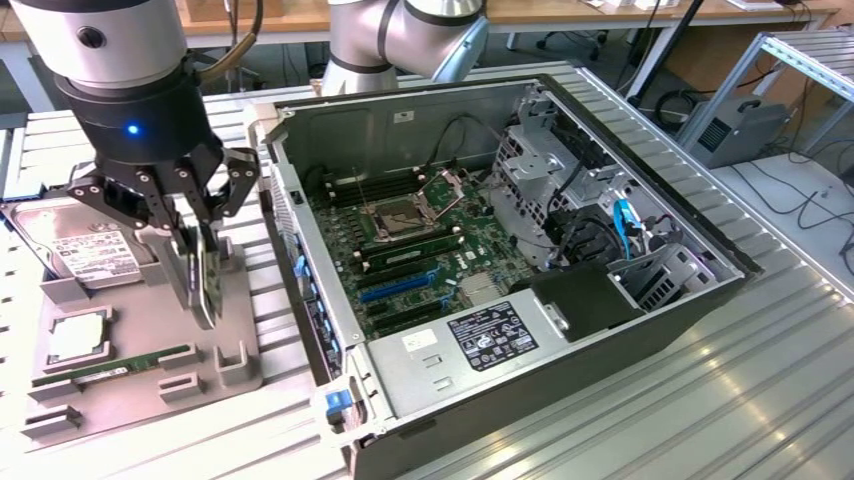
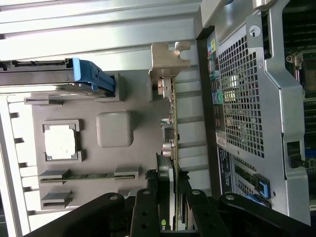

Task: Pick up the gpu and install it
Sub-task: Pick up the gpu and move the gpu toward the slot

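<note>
The gpu (image 1: pixel 203 285) is clamped in your pincer (image 1: pixel 194 250), standing up on its thin edge over the gray tray (image 1: pixel 134 395).

Your pincer's fingers press on the card's two flat sides. In the wrist view you see the card edge-on, with its silver bracket (image 2: pixel 167 59) at the far end. You cannot tell if its bottom edge touches the tray. It is just beside the open computer case (image 1: pixel 641 330), on the exterior view's left. The hard drive (image 1: pixel 80 250) and the green RAM stick (image 1: pixel 114 368) sit in the tray on the counter (image 1: pixel 747 400).
</note>
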